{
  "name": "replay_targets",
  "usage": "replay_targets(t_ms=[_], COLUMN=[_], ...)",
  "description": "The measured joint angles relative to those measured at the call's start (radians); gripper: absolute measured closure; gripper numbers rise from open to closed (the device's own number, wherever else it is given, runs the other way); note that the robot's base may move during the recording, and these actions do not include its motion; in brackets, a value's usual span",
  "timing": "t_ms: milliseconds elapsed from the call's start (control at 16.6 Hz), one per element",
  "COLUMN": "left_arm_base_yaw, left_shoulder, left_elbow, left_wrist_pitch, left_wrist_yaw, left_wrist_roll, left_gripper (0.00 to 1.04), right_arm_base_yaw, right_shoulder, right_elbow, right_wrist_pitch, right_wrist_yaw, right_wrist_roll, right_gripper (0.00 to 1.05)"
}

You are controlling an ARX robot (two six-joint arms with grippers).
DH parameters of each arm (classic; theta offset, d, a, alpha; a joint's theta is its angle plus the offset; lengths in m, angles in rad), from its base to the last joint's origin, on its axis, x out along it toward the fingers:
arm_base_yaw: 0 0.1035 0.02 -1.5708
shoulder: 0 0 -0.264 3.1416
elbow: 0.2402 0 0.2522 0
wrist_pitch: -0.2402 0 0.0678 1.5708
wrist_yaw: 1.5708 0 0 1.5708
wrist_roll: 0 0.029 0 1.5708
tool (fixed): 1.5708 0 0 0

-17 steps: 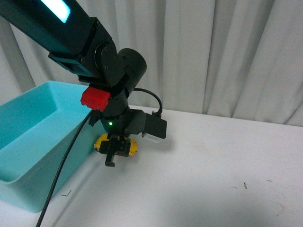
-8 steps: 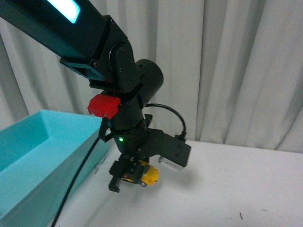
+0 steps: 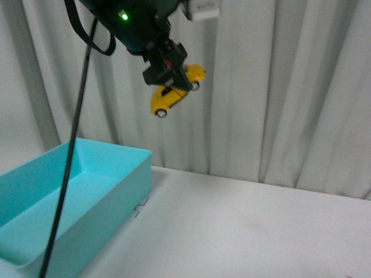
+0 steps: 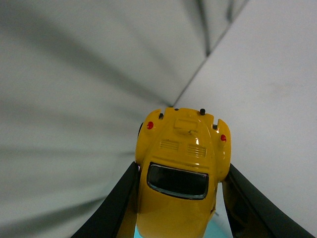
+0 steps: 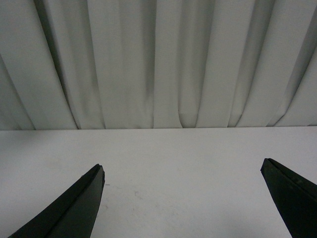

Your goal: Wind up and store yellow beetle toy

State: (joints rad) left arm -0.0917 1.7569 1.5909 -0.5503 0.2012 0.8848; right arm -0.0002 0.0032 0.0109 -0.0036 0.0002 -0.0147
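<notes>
Find yellow beetle toy point(image 3: 173, 94) high at 11 o'clock in front view, well above the table point(image 3: 249, 231), tilted, in front of the curtain point(image 3: 290, 87). Note left gripper point(image 3: 169, 65) clamped on it. In left wrist view, see jaws pressed against both flanks of the toy point(image 4: 179, 168), with tail lights and rear window jutting past the fingertips.

Note right gripper point(image 5: 182, 166) with jaws wide apart and only white tabletop between them.

Locate turquoise bin point(image 3: 124, 191) at 8 o'clock, open-topped, on the table, left part cut off by the frame edge. See plain turquoise floor inside. Note black cable point(image 3: 68, 162) hanging across the bin toward 7 o'clock.

Record open tabletop from 3 to 6 o'clock, its back edge meeting the curtain. Place the toy above and just to the 3 o'clock side of the bin's far corner.
</notes>
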Motion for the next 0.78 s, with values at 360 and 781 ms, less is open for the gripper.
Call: replay_targets(t_ms=[360,781], left_arm_base_yaw=[0.279,0.360], left_shoulder=[-0.090,-0.059], left_elbow=[-0.161,-0.214], left_wrist_pitch=[0.105,0.158], left_wrist_yaw=[-0.155,-0.271], left_wrist_roll=[-0.341,-0.457], left_gripper=[0.63,0.63], right_arm_base_yaw=[0.000,0.000], right_shoulder=[0.000,0.000], right_elbow=[0.000,0.000], right_wrist_pitch=[0.000,0.000], right_wrist_yaw=[0.000,0.000], right_wrist_roll=[0.000,0.000], right_gripper=[0.07,0.07])
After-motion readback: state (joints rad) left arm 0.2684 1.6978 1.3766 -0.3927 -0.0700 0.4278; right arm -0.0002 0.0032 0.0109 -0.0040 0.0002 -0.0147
